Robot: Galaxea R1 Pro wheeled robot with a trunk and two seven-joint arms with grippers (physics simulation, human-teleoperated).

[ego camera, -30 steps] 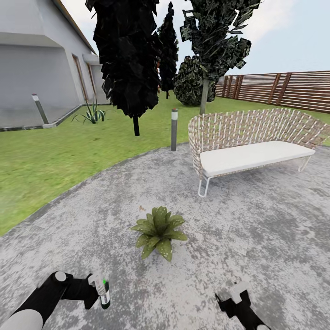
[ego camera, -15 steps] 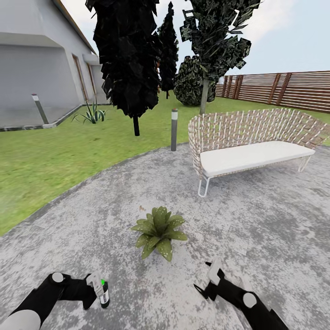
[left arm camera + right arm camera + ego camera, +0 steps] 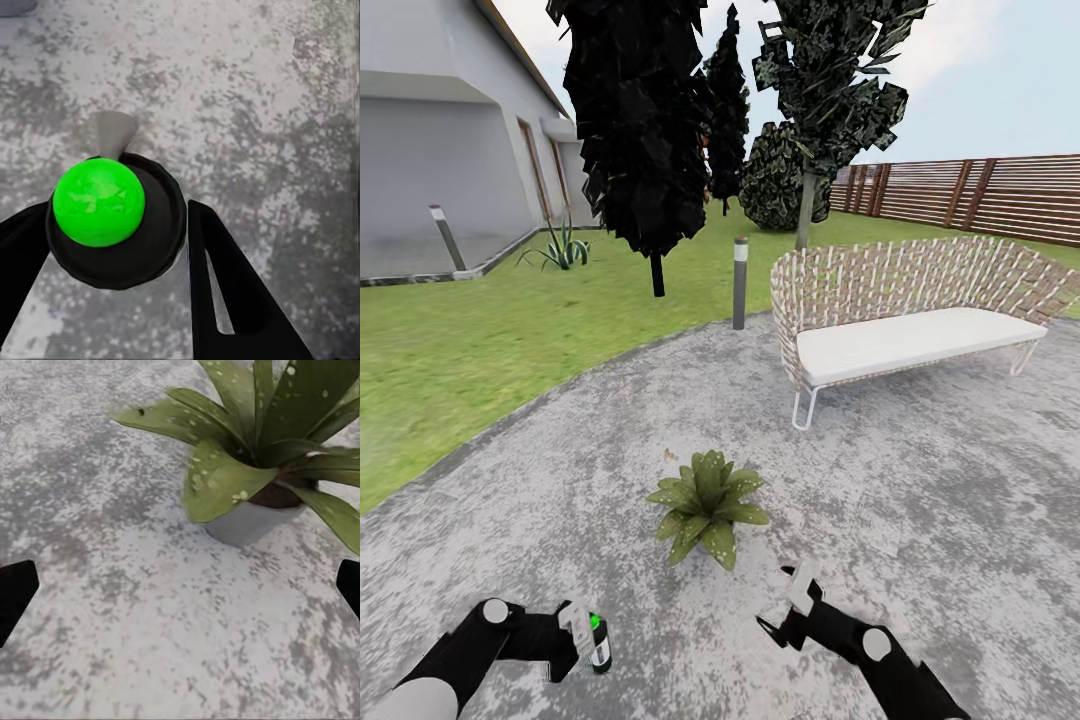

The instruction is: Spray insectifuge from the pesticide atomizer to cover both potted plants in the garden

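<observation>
pesticide atomizer (image 3: pixel 112 217) upright between left jaws, near potted plant (image 3: pixel 707 505)

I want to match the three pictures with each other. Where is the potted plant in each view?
Head view: potted plant in the lower centre, on the stone patio.
Right wrist view: same plant in the upper right part.
Left wrist view: not visible.
Shared landmark: the speckled grey patio.

A home garden is spreading here: lawn (image 3: pixel 480 340), round stone patio (image 3: pixel 920 480) carrying a wicker sofa (image 3: pixel 905 310), slatted wooden fence (image 3: pixel 1000 195), dark trees (image 3: pixel 645 130), and a grey house (image 3: pixel 440 140) standing alongside.
</observation>
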